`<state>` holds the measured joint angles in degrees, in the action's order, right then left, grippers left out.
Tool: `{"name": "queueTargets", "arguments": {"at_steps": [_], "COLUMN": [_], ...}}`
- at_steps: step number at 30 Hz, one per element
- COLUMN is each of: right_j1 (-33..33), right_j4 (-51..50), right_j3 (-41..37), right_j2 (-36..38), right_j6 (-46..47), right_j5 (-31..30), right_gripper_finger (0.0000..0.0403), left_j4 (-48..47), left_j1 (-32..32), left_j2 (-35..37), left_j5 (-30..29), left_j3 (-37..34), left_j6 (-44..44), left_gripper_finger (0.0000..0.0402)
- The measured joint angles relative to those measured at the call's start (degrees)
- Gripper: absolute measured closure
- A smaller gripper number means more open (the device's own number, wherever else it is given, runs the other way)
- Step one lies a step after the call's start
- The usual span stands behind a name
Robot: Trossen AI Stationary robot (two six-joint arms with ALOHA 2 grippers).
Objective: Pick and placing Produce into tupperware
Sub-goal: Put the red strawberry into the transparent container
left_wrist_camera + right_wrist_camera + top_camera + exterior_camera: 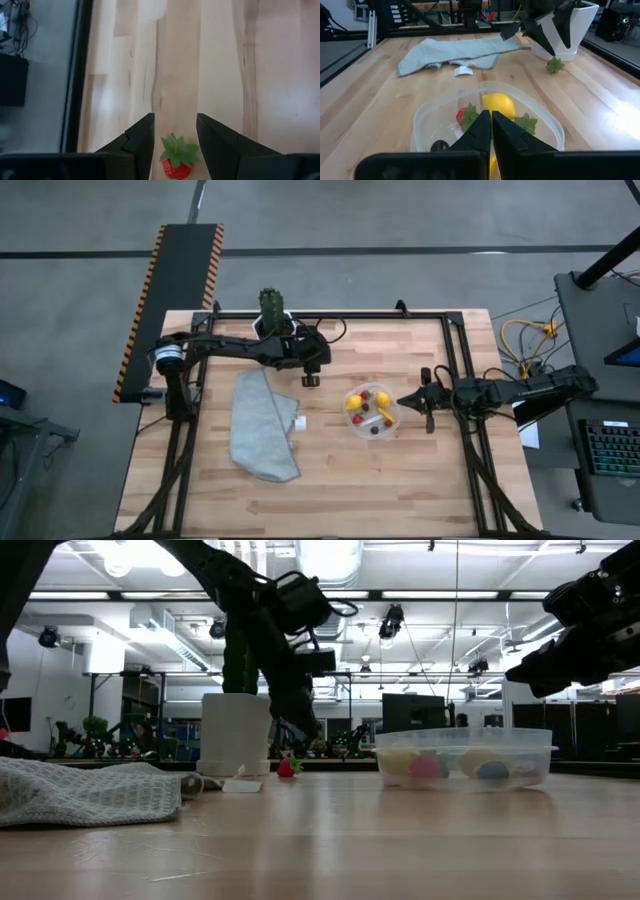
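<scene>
A red strawberry with a green leaf cap (176, 161) lies on the wooden table, left of the round clear tupperware (349, 423). My left gripper (175, 117) hangs open just above it, slanting down, with one finger on either side and clear of it. The low view shows the berry (287, 768) on the table below the fingers (305, 728). The tupperware (425, 125) holds a yellow lemon (497, 105), another strawberry (465, 114) and a dark berry (439, 146). My right gripper (491, 114) is shut and waits at the tub's right side (403, 401).
A grey cloth (262, 425) lies crumpled left of the tub, with a small flat white tag (299, 422) at its edge. A green cactus in a white pot (273, 310) stands at the far edge behind my left arm. A black frame (455, 340) rims the table.
</scene>
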<state>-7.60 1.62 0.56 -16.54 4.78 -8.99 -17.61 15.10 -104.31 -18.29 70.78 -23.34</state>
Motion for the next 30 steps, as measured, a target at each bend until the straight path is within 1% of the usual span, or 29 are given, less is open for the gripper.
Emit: {"name": "queueTargets", "arguments": {"at_steps": [9, 22, 30], "right_j1": [0.0, 0.0, 0.0], "right_j4": [0.0, 0.0, 0.0], "right_j3": [0.0, 0.0, 0.0], "right_j2": [-0.9, -1.3, -1.3], "right_j6": [0.2, 0.2, 0.2], "right_j5": [0.0, 0.1, 0.1], "right_gripper_finger": [0.0394, 0.0394, 0.0394], "left_j4": [-1.1, -1.6, -1.9], "left_j1": [1.3, 2.5, 2.6], "left_j2": [-3.3, -4.0, -6.0], "left_j5": [0.3, 2.2, 2.4], "left_j3": [-0.1, -0.1, -0.1], "left_j6": [-0.1, -0.5, -0.5], "left_gripper_finger": [0.0269, 0.0269, 0.0269]}}
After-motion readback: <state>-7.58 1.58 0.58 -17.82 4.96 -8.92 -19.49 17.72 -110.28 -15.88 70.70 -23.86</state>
